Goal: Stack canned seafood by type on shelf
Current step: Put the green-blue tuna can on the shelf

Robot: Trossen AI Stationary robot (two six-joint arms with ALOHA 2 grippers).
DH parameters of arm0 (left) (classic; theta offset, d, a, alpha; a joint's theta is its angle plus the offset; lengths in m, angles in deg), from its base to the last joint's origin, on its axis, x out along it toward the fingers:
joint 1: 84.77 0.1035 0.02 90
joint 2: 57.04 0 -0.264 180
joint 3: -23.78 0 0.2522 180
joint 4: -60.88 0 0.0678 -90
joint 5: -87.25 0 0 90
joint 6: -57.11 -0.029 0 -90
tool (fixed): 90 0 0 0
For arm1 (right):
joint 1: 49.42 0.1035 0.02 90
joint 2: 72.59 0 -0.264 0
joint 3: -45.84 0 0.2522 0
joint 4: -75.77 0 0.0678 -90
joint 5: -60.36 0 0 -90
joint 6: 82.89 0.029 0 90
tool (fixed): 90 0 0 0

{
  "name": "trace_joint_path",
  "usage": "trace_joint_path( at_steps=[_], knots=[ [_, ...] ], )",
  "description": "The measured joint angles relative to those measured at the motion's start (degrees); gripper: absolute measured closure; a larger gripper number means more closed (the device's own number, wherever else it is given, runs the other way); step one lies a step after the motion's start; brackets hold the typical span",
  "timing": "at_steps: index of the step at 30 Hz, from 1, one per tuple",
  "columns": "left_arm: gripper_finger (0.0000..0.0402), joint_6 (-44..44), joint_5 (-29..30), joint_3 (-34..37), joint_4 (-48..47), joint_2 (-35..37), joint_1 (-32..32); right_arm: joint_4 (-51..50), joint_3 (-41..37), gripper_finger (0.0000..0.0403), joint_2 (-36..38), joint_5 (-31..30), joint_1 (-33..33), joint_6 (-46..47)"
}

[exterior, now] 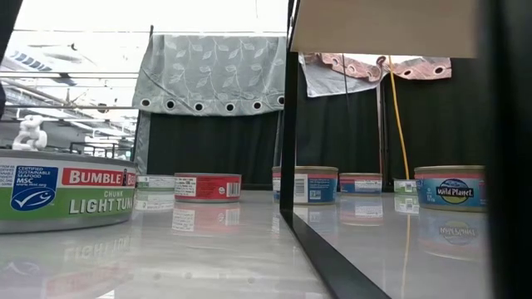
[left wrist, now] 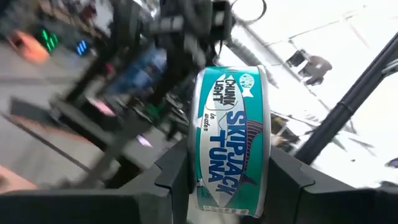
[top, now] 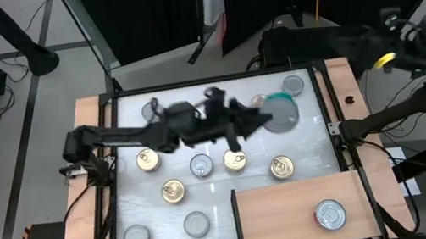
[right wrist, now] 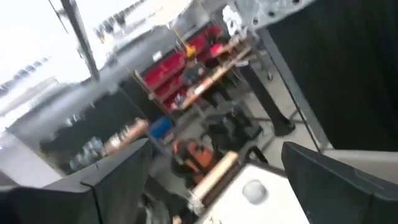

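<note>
A teal Skipjack tuna can (left wrist: 231, 140) sits clamped on edge in the left gripper (top: 268, 117), above the counter (top: 319, 141) toward one o'clock. One silver-topped can (top: 330, 213) rests on the shelf (top: 272, 222) at five o'clock. The right gripper (right wrist: 211, 174), jaws wide and empty, waits off the counter at two o'clock.

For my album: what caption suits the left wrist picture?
Left gripper holding a teal skipjack tuna can.

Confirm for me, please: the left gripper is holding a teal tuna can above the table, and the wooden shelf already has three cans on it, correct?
Not quite. The left gripper does hold the teal tuna can above the table, but the shelf has only one can on it, not three. The high view shows this.
</note>
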Motion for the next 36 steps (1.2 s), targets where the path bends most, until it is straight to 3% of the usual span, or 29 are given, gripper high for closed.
trace_joint_path(
  at_steps=[4, 8, 13, 20, 24, 36],
  knots=[
    [0.0259, 2.2, 0.6, -3.9, -0.4, -2.6, -1.7, 2.2, 0.2, 0.0051, -0.7, 8.4, 0.0, 2.9],
    [0.0259, 7.4, 3.9, -6.4, -0.4, -2.6, -1.5, -2.5, 0.0, 0.0051, -2.8, 15.8, 0.0, 14.3],
    [0.0259, 24.9, 4.1, -7.2, -10.1, -2.0, 0.7, -8.3, 0.0, 0.0051, -4.0, 22.4, 0.0, 26.2],
    [0.0259, 28.8, 1.5, -7.2, -15.3, -2.1, 1.6, -13.3, 0.0, 0.0051, -4.3, 23.1, 1.4, 32.3],
    [0.0259, 29.1, 1.2, -7.2, -15.2, -2.1, 1.5, -16.8, 0.0, 0.0051, -5.4, 27.1, 2.8, 33.7],
    [0.0259, 29.7, 1.4, -7.3, -15.4, -2.3, 0.9, -11.6, 0.2, 0.0051, -10.2, 30.4, 4.6, 31.8]
  ],
)
